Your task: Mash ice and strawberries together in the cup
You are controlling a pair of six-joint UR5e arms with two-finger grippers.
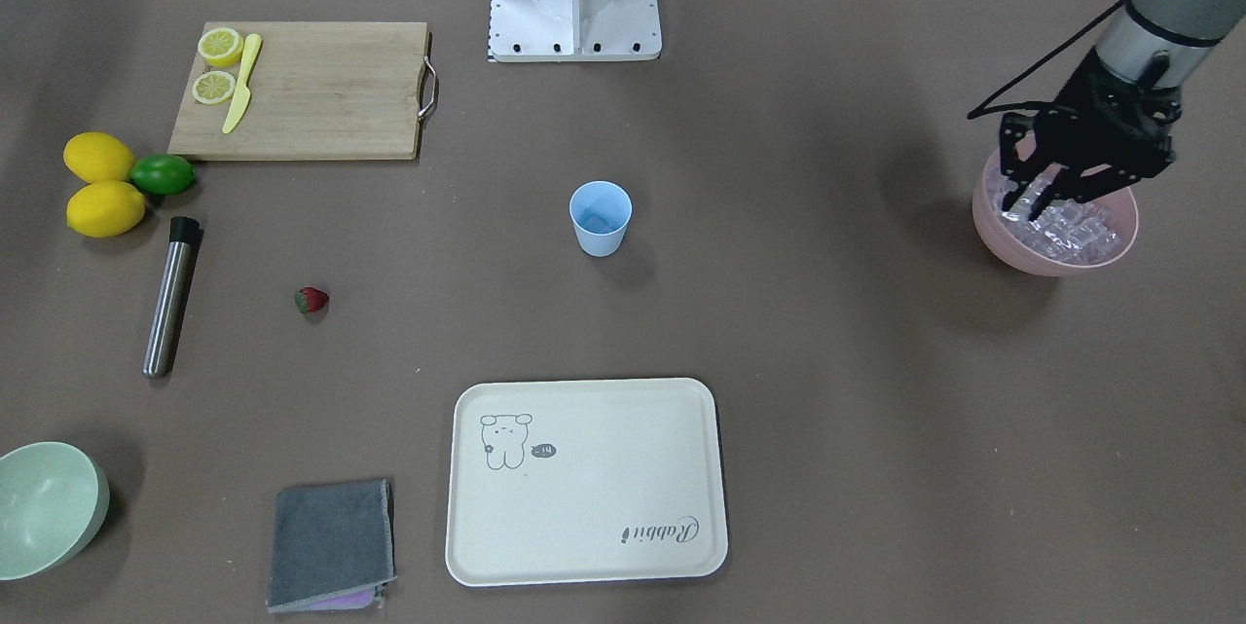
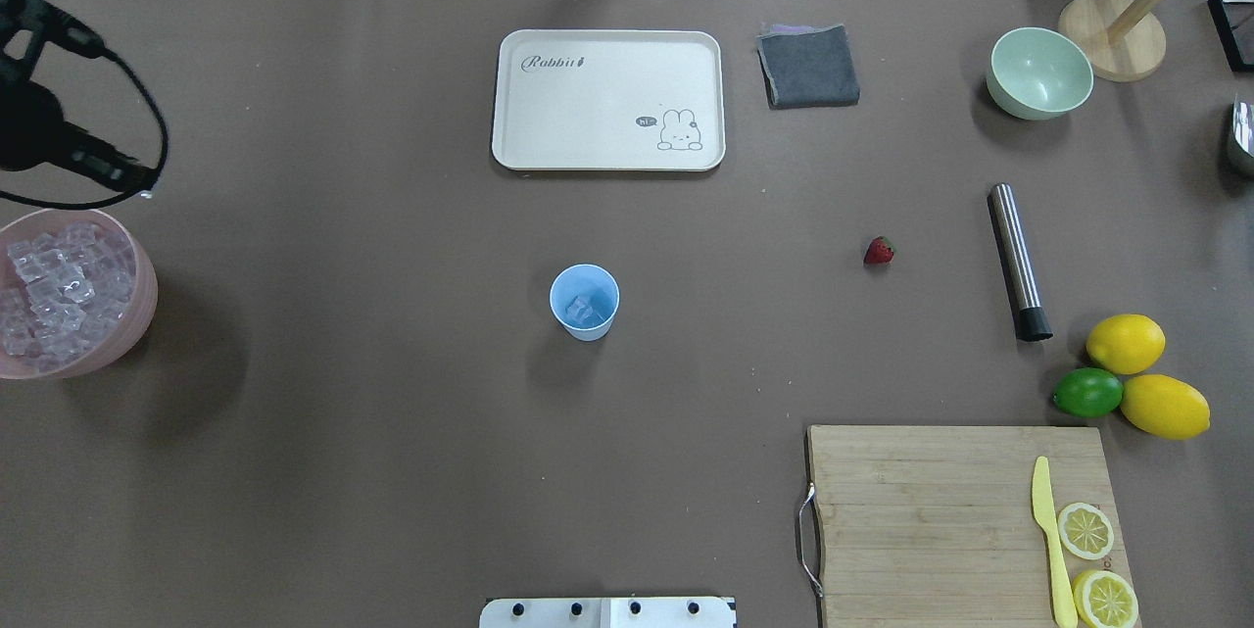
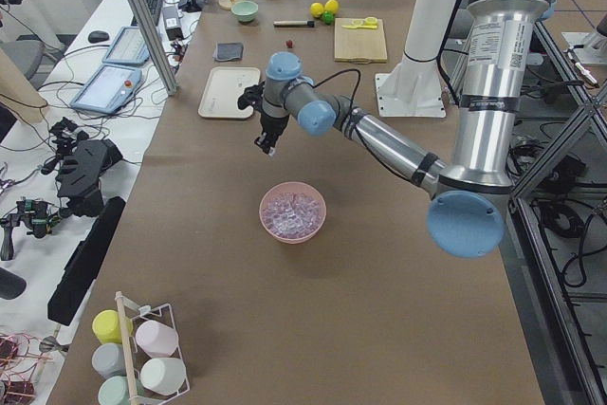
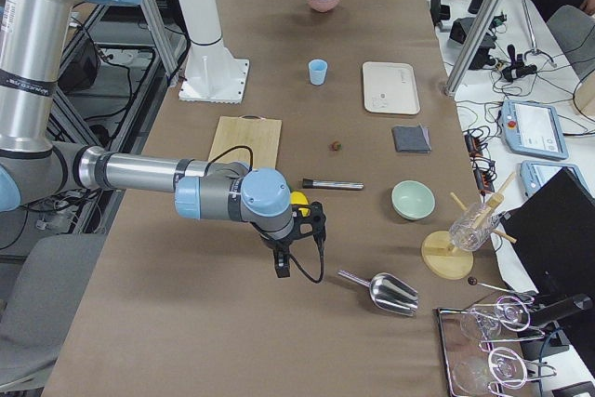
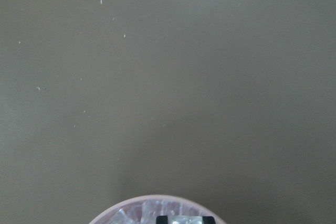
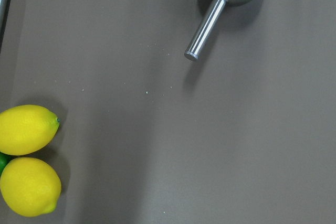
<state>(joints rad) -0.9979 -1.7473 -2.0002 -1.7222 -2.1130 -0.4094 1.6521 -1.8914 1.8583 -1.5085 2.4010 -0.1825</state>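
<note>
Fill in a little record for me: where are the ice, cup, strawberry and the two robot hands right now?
ice: heaped in a pink bowl; one piece seems to sit in the cup
cup: upright, mid-table
strawberry: lying on the table, apart from the cup
metal rod: lying flat, nothing holding it
left gripper: raised by the pink bowl; open or shut unclear
right gripper: hovering above the table; open or shut unclear
</note>
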